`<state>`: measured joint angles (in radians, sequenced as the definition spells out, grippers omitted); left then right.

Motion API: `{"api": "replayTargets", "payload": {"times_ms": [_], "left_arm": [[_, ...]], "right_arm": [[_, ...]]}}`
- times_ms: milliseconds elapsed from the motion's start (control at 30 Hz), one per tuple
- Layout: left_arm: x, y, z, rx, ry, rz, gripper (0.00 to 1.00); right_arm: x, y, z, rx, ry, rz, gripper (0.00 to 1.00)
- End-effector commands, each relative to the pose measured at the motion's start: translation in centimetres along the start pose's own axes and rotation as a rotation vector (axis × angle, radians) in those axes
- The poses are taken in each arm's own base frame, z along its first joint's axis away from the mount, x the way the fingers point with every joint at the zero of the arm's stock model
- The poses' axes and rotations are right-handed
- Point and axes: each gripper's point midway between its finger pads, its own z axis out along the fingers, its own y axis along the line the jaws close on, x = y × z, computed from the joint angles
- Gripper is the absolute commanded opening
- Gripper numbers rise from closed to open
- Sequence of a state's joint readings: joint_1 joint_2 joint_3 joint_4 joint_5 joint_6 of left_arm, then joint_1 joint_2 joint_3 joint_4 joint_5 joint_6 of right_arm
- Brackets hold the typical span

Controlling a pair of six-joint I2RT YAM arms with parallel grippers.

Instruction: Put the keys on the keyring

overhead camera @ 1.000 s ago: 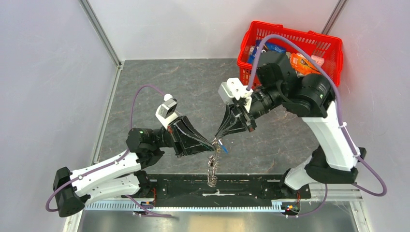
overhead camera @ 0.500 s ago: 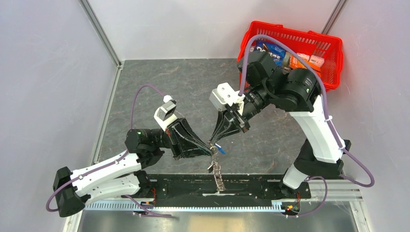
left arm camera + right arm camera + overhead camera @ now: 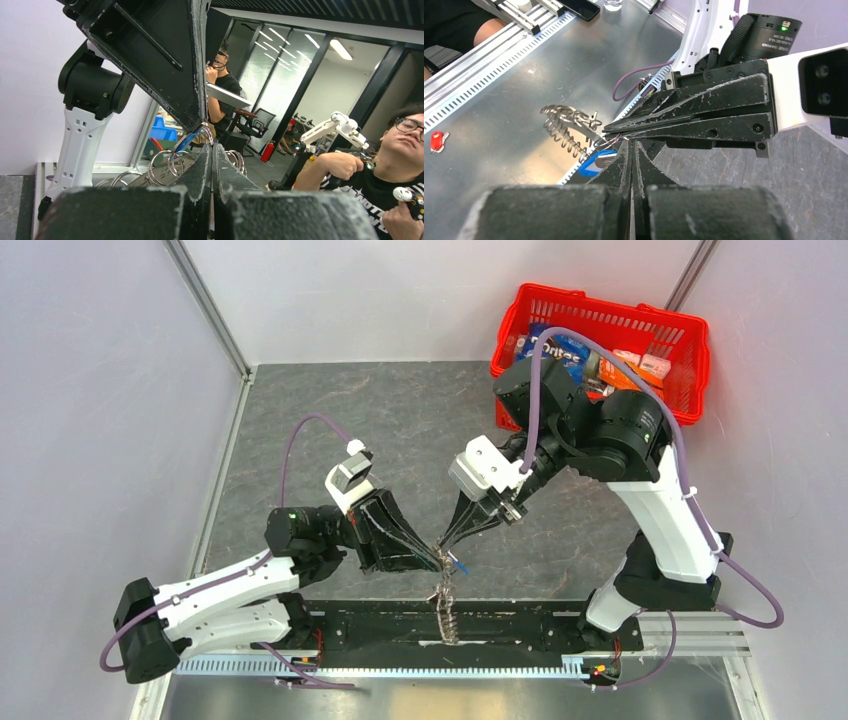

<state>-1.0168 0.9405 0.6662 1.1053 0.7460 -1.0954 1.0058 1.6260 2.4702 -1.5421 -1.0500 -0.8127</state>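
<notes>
Top external view, lower middle: the left end effector (image 3: pixel 436 562), pinched shut, dangles the floppy keyring of shiny metal pieces (image 3: pixel 444 605). Meeting it at the top, the right end effector (image 3: pixel 446 546), also closed, grips a tiny silvery key with blue head (image 3: pixel 457 563). Threading looks unfinished, I'd say.

Soft, even light from above the table (image 3: pixel 330 420) leaves only faint shadows on it; the metal strip (image 3: pixel 450 695) along the table's near edge glares pale. Wrist views are sharp farther off, soft and grainy close up, and the left one is dim against bright ceiling lamps (image 3: pixel 341 49)
</notes>
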Motion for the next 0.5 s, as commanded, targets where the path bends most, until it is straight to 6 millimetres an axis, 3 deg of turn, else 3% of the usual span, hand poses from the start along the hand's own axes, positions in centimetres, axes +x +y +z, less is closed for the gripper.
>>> {"api": "replayTargets", "payload": {"times_ms": [0, 267, 467], "left_arm": [[-1.9, -2.5, 0.5, 0.09, -0.066, 0.045, 0.02], [-1.8, -3.7, 0.3, 0.166, -0.064, 0.049, 0.02], [-0.7, -3.8, 0.1, 0.199, -0.006, 0.001, 0.02]], "right_arm": [[-0.8, 1.5, 0.4, -0.058, -0.036, -0.056, 0.0], [-1.2, 1.5, 1.3, -0.069, -0.008, -0.143, 0.0], [-0.9, 1.6, 1.9, -0.075, 0.022, -0.191, 0.0]]}}
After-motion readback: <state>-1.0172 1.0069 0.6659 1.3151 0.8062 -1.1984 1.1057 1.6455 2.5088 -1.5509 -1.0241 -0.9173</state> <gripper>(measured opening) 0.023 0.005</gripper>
